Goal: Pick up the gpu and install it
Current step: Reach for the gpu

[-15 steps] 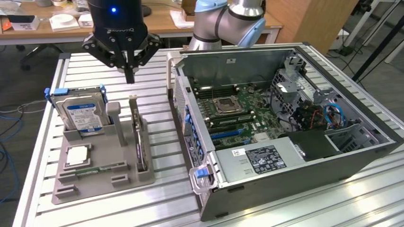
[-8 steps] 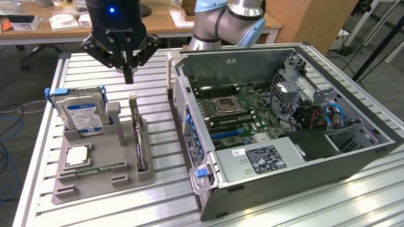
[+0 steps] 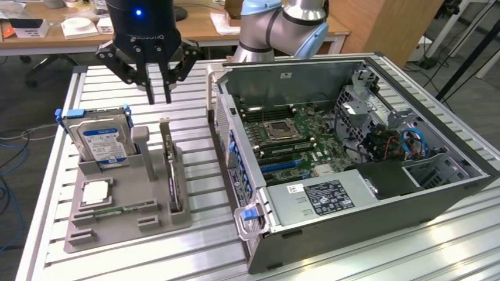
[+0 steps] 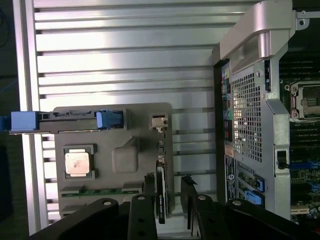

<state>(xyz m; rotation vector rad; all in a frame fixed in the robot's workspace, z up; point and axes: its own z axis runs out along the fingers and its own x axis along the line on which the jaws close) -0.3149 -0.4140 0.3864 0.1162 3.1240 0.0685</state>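
1. Above the far end of the gray holder [image 3: 125,225] [image 4: 125,160], the gripper [image 3: 158,100] [image 4: 167,177] hangs with its two fingers [image 4: 188,192] pointing down. They are spread apart and pinch nothing.
2. The gpu [image 3: 173,170] [image 4: 161,195] stands on its long edge in a slot of the holder. It runs along the holder's side nearest the computer case [image 3: 352,228] [image 4: 250,100]. It is a thin dark card, upright and seated in the slot.
3. Seen from the wrist, the card lies in the gap between the fingers, one finger on each side of it, with space on both sides.
4. In the exterior view the fingertips are clear above the card's far end and are not touching it.
5. A hard drive [image 3: 102,143] [image 4: 70,116] with a blue label stands upright at the holder's far end, on the side away from the case. Blue clips flank it.
6. A processor chip [image 3: 95,192] [image 4: 77,162] lies flat in a square pocket of the holder, just in front of the hard drive.
7. A green memory stick [image 3: 117,209] [image 4: 100,191] lies in a narrow slot of the holder, just beside the chip, toward the holder's near end.
8. The computer case lies on its side just beside the holder, open on top, with its motherboard [image 3: 297,146] [image 4: 305,130] facing up.
9. The holder and the case both rest on a slatted metal table [image 3: 102,82] [image 4: 125,50].
10. Beyond the holder's far end the arm [image 3: 281,23] rises with its gray and pale blue joints, and a wooden desk [image 3: 195,32] stands past the table.
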